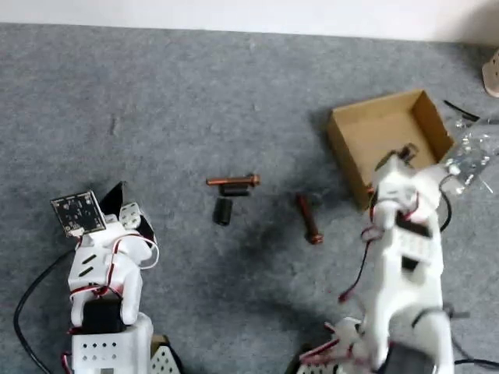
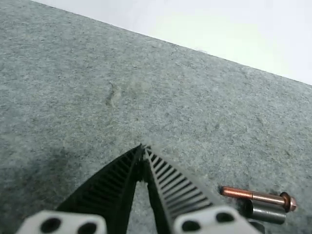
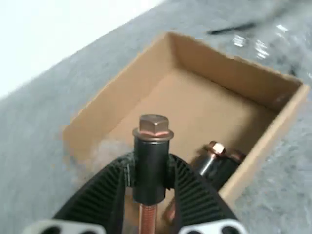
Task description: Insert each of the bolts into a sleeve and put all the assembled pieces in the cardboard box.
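One sleeved bolt [image 3: 153, 127] in right tool [image 3: 150, 165], shank end cut off; left tool [image 2: 143, 151] clenched, empty.

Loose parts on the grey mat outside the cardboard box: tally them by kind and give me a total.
Copper bolts: 2
Black sleeves: 2
Total: 4 loose parts
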Motion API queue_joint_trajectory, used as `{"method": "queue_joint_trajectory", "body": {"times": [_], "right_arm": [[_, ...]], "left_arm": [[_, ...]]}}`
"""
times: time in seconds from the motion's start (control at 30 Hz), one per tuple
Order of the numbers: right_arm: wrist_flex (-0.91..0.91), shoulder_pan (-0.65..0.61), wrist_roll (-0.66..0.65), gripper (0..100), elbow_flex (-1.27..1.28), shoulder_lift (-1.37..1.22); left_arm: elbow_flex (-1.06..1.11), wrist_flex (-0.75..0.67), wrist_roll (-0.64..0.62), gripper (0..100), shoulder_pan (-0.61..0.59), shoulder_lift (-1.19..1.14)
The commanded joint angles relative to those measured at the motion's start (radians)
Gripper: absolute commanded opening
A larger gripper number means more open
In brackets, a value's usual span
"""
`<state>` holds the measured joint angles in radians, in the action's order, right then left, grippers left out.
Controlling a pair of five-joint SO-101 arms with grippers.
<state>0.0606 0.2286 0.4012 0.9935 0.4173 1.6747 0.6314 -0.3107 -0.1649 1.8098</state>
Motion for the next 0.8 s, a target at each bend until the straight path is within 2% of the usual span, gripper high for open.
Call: {"method": "queue_joint_trajectory", "body": {"times": [0.0, 0.23, 0.47, 0.53, 0.67, 0.77], "right_arm": [[-0.085, 0.021, 0.146, 0.4, -0.173, -0.208], [-0.084, 0.018, 0.172, 0.4, -0.418, -0.533], [-0.082, 0.019, 0.172, 0.9, -0.449, -0.558], [-0.082, 0.019, 0.152, 5.7, -0.447, -0.558], [-0.082, 0.005, 0.005, 26.9, -0.430, -0.558], [-0.082, -0.019, -0.021, 31.3, -0.410, -0.555]], "left_arm": [[0.022, -0.003, 0.020, 1, -0.010, 0.007], [0.022, -0.003, 0.020, 1, -0.010, 0.007], [0.022, -0.003, 0.020, 1, -0.010, 0.007], [0.022, -0.003, 0.020, 1, -0.010, 0.005], [0.022, -0.003, 0.020, 1, -0.010, 0.005], [0.022, -0.003, 0.020, 1, -0.010, 0.004]]}}
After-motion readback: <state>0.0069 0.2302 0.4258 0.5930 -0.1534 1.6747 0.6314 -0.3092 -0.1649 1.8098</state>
